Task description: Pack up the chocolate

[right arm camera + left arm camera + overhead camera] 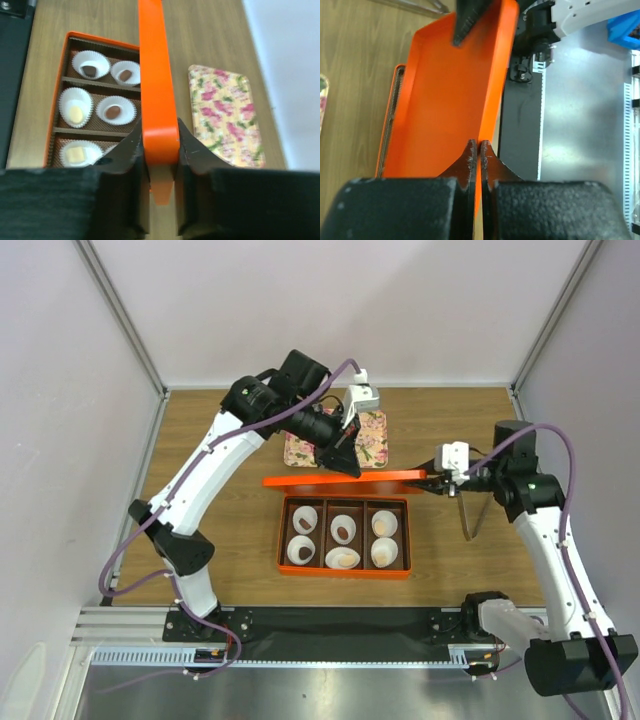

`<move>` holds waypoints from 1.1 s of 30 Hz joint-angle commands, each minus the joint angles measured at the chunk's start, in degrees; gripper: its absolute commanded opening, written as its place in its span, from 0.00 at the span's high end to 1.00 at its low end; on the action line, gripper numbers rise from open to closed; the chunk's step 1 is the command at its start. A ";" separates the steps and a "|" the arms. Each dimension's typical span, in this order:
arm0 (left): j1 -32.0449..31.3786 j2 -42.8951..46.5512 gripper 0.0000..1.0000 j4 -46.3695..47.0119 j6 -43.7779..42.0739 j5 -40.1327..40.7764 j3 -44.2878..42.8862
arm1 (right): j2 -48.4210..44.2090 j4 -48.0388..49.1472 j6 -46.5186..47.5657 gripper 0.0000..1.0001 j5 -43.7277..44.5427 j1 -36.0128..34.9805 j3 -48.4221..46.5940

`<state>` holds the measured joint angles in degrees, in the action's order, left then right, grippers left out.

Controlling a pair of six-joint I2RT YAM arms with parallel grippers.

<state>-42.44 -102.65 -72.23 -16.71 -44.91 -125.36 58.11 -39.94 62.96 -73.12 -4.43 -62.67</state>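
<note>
Box, orange rectangular w/ brown three-compartment insert (343,571), sits on wood-grain table (440,540) just ahead of arm bases, long side toward them. Bare wood is open to L and R of box. Pale enclosure walls (60,390) close in both sides and the back.

Each compartment holds two of the white fluted paper cups (384,552). Chocolate, small dark-brown lumps (113,111), lies in three cups: both in the left-end column and the far one of the middle column. Pale cream pieces (76,114) show in the near-middle and right-end cups.

All chocolate is below both grippers and nearer the bases; neither touches it.

Above box's far rim hangs a flat orange rectangular lid (340,480), turned up on its long edge, so it reads as a thin strip from above. It's held at two spots:
- Left gripper (350,466) comes from the far side and pinches lid's thin side wall. Fingertips are almost touching, w/ just the wall between.
- Right gripper (432,483) clamps lid's right end. Fingers are apart only by lid's depth, pressed on both faces.

Beyond lid, a flat rectangular tray w/ pink-yellow floral print (372,430) lies on table, partly under left gripper in top view. There's bare wood between tray and back wall.
</note>
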 commanded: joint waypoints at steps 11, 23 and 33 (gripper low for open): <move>4.72 -2.12 0.63 19.48 16.08 9.50 -7.52 | -1.87 34.06 -32.02 1.00 8.35 -11.13 2.58; 12.89 10.97 0.00 34.69 31.03 41.45 -7.10 | 9.22 33.52 -52.84 1.00 22.93 -11.75 -11.95; 22.04 20.82 0.00 32.76 30.86 37.88 8.97 | 14.49 31.26 -77.45 1.00 26.64 -11.75 -17.48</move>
<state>-21.10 -82.06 -38.22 13.72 -4.71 -122.19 71.96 -9.74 -3.92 -46.76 -16.23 -75.33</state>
